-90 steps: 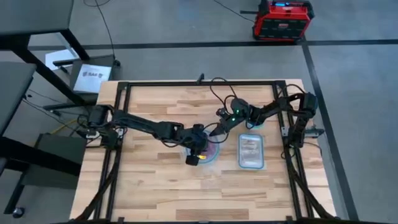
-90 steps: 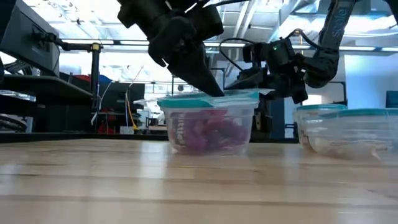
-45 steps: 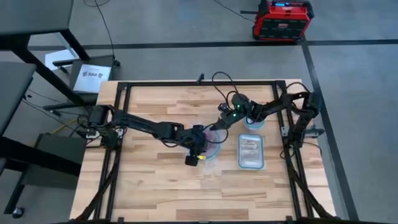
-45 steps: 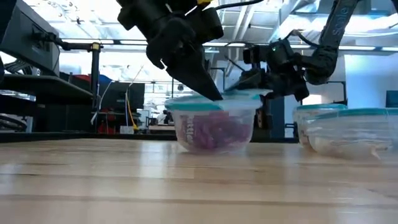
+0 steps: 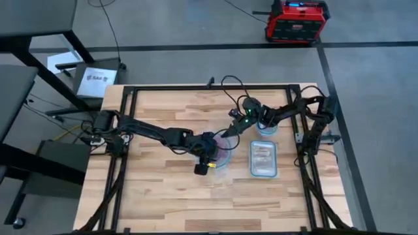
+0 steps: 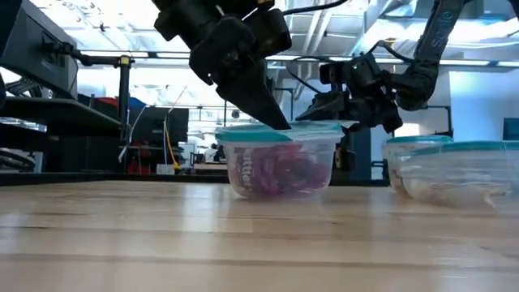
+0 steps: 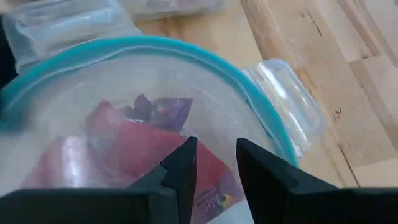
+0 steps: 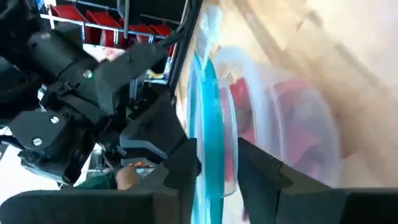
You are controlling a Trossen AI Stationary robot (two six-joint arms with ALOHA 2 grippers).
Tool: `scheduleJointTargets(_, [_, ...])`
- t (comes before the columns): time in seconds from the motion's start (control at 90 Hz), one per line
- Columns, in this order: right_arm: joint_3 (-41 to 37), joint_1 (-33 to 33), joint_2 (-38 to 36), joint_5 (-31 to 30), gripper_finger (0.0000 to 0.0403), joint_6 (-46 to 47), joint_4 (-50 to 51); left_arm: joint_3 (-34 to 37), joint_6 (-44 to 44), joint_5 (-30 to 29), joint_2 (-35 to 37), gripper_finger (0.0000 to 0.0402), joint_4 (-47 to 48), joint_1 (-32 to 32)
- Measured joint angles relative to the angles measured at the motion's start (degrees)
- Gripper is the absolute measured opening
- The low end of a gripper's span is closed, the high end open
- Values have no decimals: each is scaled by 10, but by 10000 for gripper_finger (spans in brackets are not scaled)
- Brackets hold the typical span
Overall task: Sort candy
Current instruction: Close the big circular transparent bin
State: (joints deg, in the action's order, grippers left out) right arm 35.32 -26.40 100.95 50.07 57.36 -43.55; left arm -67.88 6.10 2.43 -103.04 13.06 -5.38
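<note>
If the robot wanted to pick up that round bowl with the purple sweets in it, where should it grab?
Probably by the outside of the bowl, below the bluish rim of the lid. The lid covers the bowl, so no finger can go inside. The right pincer is at the lid's edge, from the side.

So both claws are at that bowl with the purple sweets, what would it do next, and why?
Probably the left gripper stays over the lid: its slightly parted fingers hang just over it with nothing between them, while the right gripper works at the lid's edge.
</note>
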Motion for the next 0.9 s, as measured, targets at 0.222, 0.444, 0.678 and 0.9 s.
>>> scheduleJointTargets(0.222, [0, -42, 0, -5, 211, -85, 76, 0, -10, 19, 0, 98, -1, 3])
scheduleJointTargets(0.444, [0, -95, -34, -13, 237, -130, 72, -4, -10, 18, 0, 98, -7, 3])
scheduleJointTargets(0.678, [0, -72, -153, -46, 211, -204, 73, -89, 42, -70, 1, 98, 67, 1])
scheduleJointTargets(0.9, [0, 44, -236, -114, 193, -371, 164, -151, 44, -121, 70, 98, 232, -18])
